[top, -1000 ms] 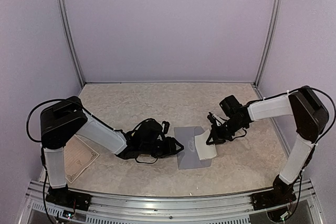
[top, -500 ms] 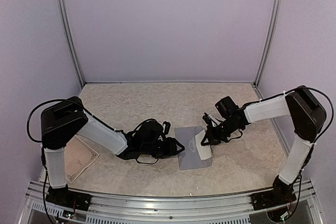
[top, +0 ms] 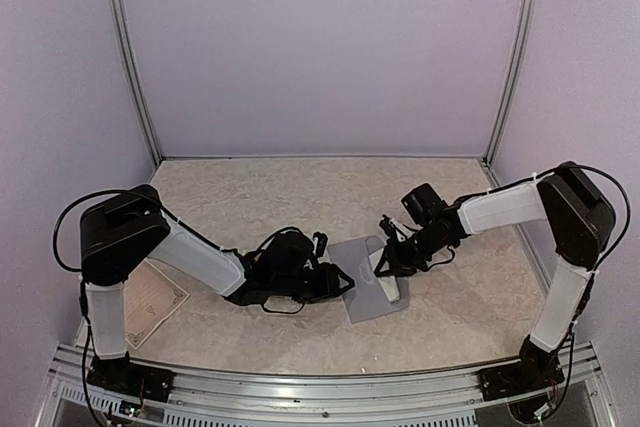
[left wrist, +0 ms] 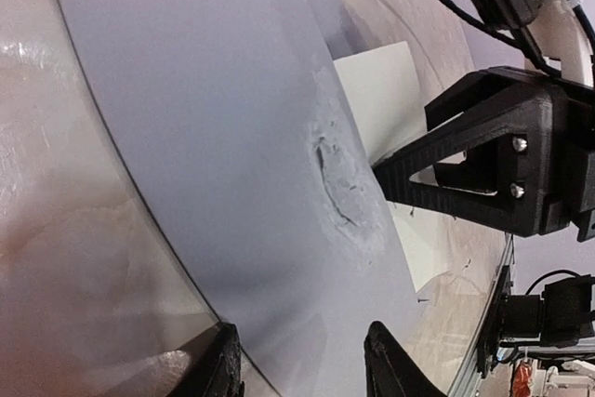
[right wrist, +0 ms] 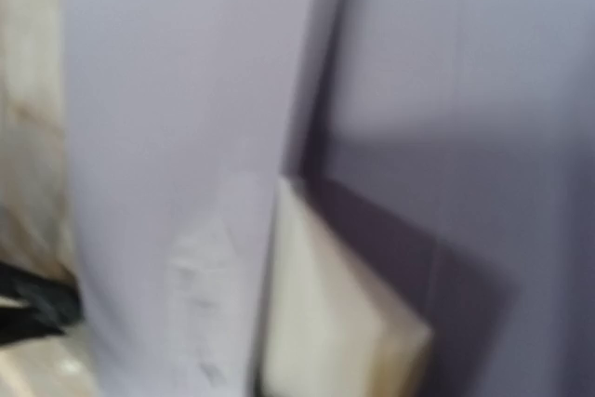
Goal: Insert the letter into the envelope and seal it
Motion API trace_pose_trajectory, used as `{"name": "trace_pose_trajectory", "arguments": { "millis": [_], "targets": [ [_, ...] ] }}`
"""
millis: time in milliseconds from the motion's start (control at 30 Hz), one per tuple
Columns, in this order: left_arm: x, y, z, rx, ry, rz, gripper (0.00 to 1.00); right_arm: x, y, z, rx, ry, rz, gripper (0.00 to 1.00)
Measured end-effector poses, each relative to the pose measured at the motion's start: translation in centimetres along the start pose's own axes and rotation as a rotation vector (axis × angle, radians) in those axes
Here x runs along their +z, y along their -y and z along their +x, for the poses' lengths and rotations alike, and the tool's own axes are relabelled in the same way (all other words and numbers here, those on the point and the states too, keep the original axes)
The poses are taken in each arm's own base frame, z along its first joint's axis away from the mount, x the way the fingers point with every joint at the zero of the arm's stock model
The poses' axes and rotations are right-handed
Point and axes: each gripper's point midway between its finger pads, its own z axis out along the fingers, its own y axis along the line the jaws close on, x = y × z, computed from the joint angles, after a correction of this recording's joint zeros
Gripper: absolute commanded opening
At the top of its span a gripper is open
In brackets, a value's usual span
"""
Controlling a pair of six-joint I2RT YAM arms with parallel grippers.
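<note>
The step in hand is putting the letter in; sealing has not begun. The envelope [top: 362, 295] lies flat on the surface [top: 300, 197] between the 2 arms, near the front edge. The cream letter [top: 388, 283] is partly inside it. From above, a strip of it sticks out along the envelope's right side, and in the left wrist view it runs under the grey top layer, which has a crumpled dent there.

The right pincer [top: 385, 259] is low over the exposed strip, with its black tip against the letter in the left wrist view. Whether it is gripping the paper or has let go I cannot tell, since the right wrist view is blurred and does not show its own fingers.

The left pincer [top: 338, 282] sits at the envelope's left edge. In its own view the 2 fingers [left wrist: 223, 364] stand apart with the envelope's edge running between them, but I cannot tell whether they pinch it or only steady it.

Next, the rest of the letter probably has to slide left until none of it shows, with the envelope kept from sliding along. The right pincer can then let go and back away. After that the flap has to be folded down and stuck. A tan sheet [top: 152, 302] lies well apart, by the left arm's base.
</note>
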Motion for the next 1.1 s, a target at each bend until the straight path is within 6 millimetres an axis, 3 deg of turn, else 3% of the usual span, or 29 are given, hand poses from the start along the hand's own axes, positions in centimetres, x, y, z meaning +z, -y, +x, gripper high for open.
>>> {"name": "trace_pose_trajectory", "arguments": {
  "millis": [100,200,433,767,1100],
  "targets": [
    [-0.1,-0.1,-0.1,0.006,0.007,-0.012,0.43,-1.1,0.0,-0.6,-0.019,0.023,0.043,0.51],
    [-0.4,-0.4,-0.2,0.015,0.011,-0.038,0.43,-3.0,-0.7,-1.7,-0.060,0.067,0.078,0.58],
    [-1.8,0.4,-1.6,0.043,0.052,-0.063,0.45,-6.0,-1.1,-2.8,-0.111,0.134,0.156,0.57],
    [-1.8,0.2,-1.5,0.047,0.044,-0.067,0.46,-4.4,-1.2,-1.1,-0.121,0.090,0.164,0.51],
    [-1.0,-1.1,-0.6,0.047,0.020,-0.094,0.45,-1.9,0.6,0.5,-0.084,0.027,0.188,0.48]
  ]
}}
